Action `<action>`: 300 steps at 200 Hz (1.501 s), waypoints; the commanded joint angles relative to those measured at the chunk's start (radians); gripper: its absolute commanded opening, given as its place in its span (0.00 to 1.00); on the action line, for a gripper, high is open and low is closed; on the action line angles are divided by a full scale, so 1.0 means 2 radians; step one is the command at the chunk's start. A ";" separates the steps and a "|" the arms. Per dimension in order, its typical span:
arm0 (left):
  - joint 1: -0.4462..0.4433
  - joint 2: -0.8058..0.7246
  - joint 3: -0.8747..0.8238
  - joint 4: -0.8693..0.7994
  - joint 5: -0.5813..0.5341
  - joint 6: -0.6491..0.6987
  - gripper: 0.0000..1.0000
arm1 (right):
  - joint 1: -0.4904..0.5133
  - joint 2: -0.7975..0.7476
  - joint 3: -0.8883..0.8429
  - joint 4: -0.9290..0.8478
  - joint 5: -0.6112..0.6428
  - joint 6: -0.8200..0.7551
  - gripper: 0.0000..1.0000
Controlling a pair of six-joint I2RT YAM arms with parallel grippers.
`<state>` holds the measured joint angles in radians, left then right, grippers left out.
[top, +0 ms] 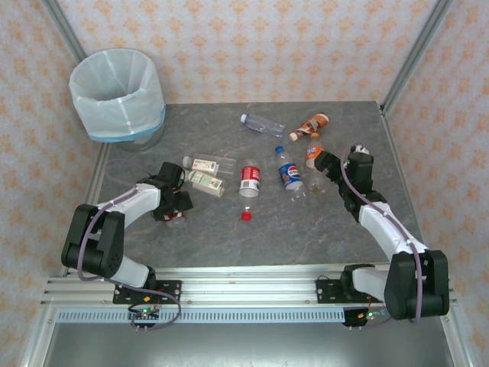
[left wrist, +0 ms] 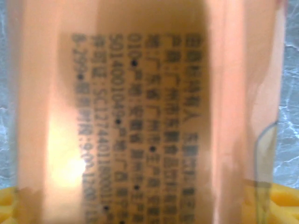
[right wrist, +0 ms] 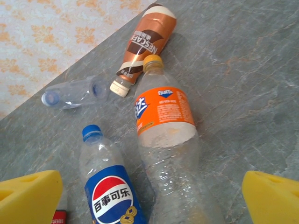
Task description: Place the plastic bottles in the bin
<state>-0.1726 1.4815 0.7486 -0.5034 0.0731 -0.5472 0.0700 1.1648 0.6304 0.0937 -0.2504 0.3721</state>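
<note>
A bottle with a peach label (left wrist: 149, 112) and dark print lies between my left gripper's (left wrist: 149, 207) yellow pads (left wrist: 11, 205), its sides meeting both pads. From above, that left gripper (top: 174, 208) is low on the table's left, and a bit of the bottle (top: 176, 221) shows under it. My right gripper (right wrist: 152, 198) is open, held above the table near the orange-labelled bottle (right wrist: 163, 116) (top: 313, 156) without touching it. Beside it lie a blue-labelled bottle (right wrist: 110, 193) (top: 290, 177), a brown one (right wrist: 145, 44) (top: 314, 124) and a clear one (right wrist: 74, 93) (top: 262, 125). The bin (top: 116, 95) stands far left.
A red-labelled bottle (top: 250, 178) and two white-green ones (top: 206, 165) (top: 206, 184) lie mid-table. The red cap (top: 246, 216) on the red-labelled bottle sits nearer the front. Metal frame posts (top: 416, 53) and patterned walls close in the table's back and sides.
</note>
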 commanded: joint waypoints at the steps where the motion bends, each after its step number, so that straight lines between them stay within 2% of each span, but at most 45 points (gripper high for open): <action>1: -0.004 -0.007 -0.008 0.014 -0.004 0.017 0.74 | 0.009 0.007 0.020 0.005 -0.014 -0.016 0.99; 23: -0.004 -0.023 -0.010 0.017 -0.006 0.017 0.70 | 0.014 0.007 0.024 0.011 -0.019 -0.018 0.99; 90: -0.004 -0.080 0.004 -0.012 -0.045 0.009 0.69 | 0.018 0.006 0.028 0.023 -0.044 -0.014 0.99; 104: -0.004 -0.098 0.008 -0.014 -0.053 -0.016 0.68 | 0.020 0.004 0.028 0.027 -0.060 -0.015 0.99; 135: -0.003 -0.153 0.006 0.037 -0.039 -0.020 0.68 | 0.033 0.001 0.031 0.033 -0.080 -0.018 0.99; 179: -0.004 -0.191 0.029 0.115 -0.028 -0.013 0.68 | 0.086 0.007 0.060 0.008 -0.055 -0.039 0.99; 235: -0.004 -0.169 0.087 0.197 0.020 -0.009 0.67 | 0.142 0.007 0.100 -0.008 -0.035 -0.056 0.99; 269: -0.004 -0.129 0.177 0.196 0.042 0.026 0.67 | 0.154 0.007 0.105 -0.012 -0.021 -0.059 0.99; 287: -0.004 -0.099 0.241 0.167 0.026 0.047 0.66 | 0.156 0.007 0.104 -0.018 -0.016 -0.059 0.99; 300: -0.003 -0.074 0.295 0.133 -0.009 0.068 0.66 | 0.155 0.007 0.101 -0.021 -0.009 -0.058 0.99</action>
<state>-0.1768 1.2781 1.1744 -0.1780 0.1223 -0.5087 0.3756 1.1755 0.8074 0.0734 -0.3099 0.2714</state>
